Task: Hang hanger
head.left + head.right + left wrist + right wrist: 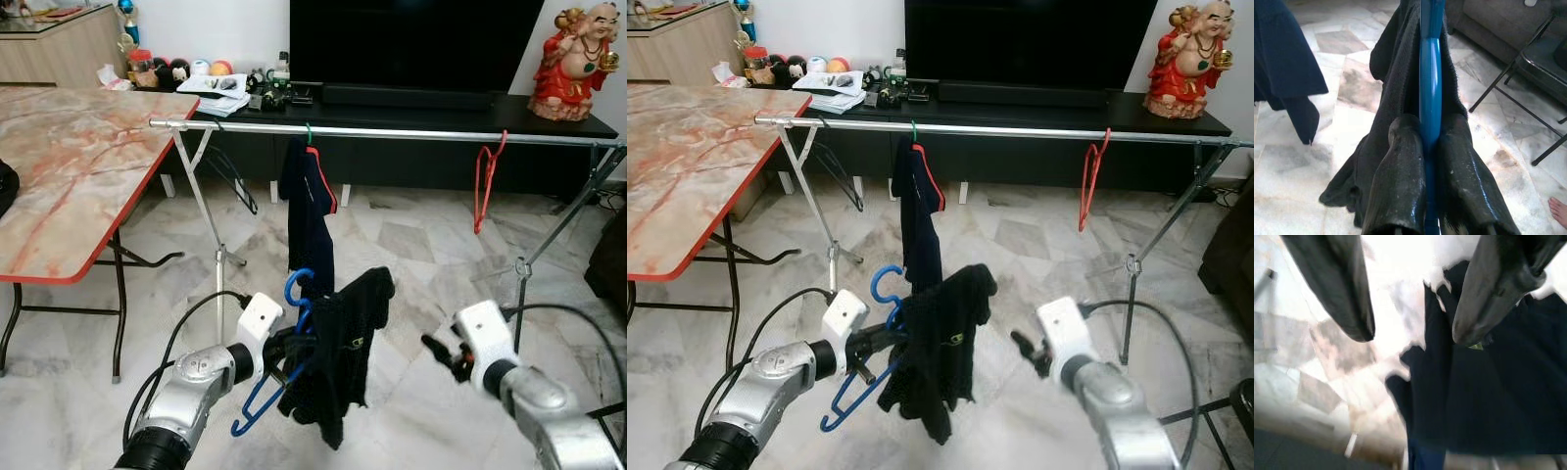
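A blue hanger (263, 392) carries a black garment (338, 352); a navy shirt (309, 211) with red trim and a red hanger (485, 176) hang from a silver rail (411, 133), above white-and-grey marbled floor tiles (411, 245), beside a red-edged, pink-veined marble-pattern surface (69, 166).

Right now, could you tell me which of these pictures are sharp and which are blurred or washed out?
Both eye views are sharp and evenly lit; the left wrist view is crisp on the blue hanger and black garment; the right wrist view is blurred, its floor washed out white.
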You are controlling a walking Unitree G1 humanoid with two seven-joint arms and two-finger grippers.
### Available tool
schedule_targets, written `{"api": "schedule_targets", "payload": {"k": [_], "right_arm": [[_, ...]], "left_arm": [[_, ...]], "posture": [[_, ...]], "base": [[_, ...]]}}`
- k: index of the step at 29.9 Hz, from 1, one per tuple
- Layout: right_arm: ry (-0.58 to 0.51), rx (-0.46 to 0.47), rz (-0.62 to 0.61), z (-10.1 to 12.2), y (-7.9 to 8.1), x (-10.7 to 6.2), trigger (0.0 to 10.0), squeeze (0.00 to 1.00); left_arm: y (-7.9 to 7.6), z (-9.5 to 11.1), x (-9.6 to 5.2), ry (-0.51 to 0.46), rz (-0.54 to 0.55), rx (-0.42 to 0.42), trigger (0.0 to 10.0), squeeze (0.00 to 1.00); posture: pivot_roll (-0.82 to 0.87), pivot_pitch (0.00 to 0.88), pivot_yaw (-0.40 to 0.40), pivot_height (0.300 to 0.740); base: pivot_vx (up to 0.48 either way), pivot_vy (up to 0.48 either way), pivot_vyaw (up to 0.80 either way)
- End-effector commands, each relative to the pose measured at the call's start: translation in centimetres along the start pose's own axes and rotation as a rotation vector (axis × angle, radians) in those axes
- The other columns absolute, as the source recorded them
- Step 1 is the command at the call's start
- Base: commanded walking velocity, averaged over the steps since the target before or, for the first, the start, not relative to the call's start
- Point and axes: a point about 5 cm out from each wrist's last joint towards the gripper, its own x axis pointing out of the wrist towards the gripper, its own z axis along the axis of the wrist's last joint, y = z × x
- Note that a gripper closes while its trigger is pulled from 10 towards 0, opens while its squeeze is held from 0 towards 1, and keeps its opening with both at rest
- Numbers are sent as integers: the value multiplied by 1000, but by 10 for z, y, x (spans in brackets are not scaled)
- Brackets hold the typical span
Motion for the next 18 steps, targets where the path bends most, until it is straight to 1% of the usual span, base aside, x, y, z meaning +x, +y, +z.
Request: {"api": "schedule_targets", "payload": {"k": [1,2,3,5,7,8,10,11,12,14,16,17,18], "right_arm": [[-62,26,-2,12,-4,0,10000,0],[-95,16,-7,19,-7,1,10000,0],[-103,-11,-1,22,-8,2,10000,0],[-101,-70,29,25,-9,3,10000,0],[-69,-122,79,23,-8,4,10000,0],[-33,-199,159,20,-6,3,10000,0],[-22,-336,276,20,-6,0,10000,0],[-28,-335,280,22,-8,0,10000,0],[-37,-352,286,26,-13,1,10000,0],[-31,-384,304,29,-16,3,10000,0],[-19,-442,425,34,-16,2,10000,0],[-18,-446,437,35,-16,2,10000,0],[-28,-459,488,36,-13,0,10000,0]], "left_arm": [[-3,3,1,-14,-18,41,10000,0],[-6,1,1,-6,-39,54,10000,0],[-7,0,0,1,-52,67,10000,0],[-8,-2,0,15,-70,87,10000,0],[-10,-3,-1,19,-92,97,10000,0],[-11,-4,-1,27,-115,108,10000,0],[-13,-7,-3,51,-170,158,10000,0],[-14,-8,-3,58,-182,171,10000,0],[-13,-12,-6,101,-204,217,10000,0],[-11,-14,-6,118,-210,239,10000,0],[-9,-12,-5,125,-217,267,10000,0],[-9,-12,-5,125,-218,269,10000,0],[-9,-10,-4,120,-231,272,10000,0]], "posture": [[-23,18,-17,740],[-26,16,-16,740],[-26,16,-16,740],[-26,16,-16,740],[-31,12,-12,740],[-31,10,-10,740],[-34,12,-9,740],[-37,12,-10,740],[-41,12,-11,740],[-43,16,-14,740],[-41,16,-17,740],[-41,16,-17,740],[-39,18,-19,740]], "base": [[0,0,0],[0,0,0],[0,0,0],[0,0,0],[0,0,0],[0,0,0],[0,0,0],[0,0,0],[0,0,0],[0,0,0],[0,0,0],[0,0,0],[0,0,0]]}}
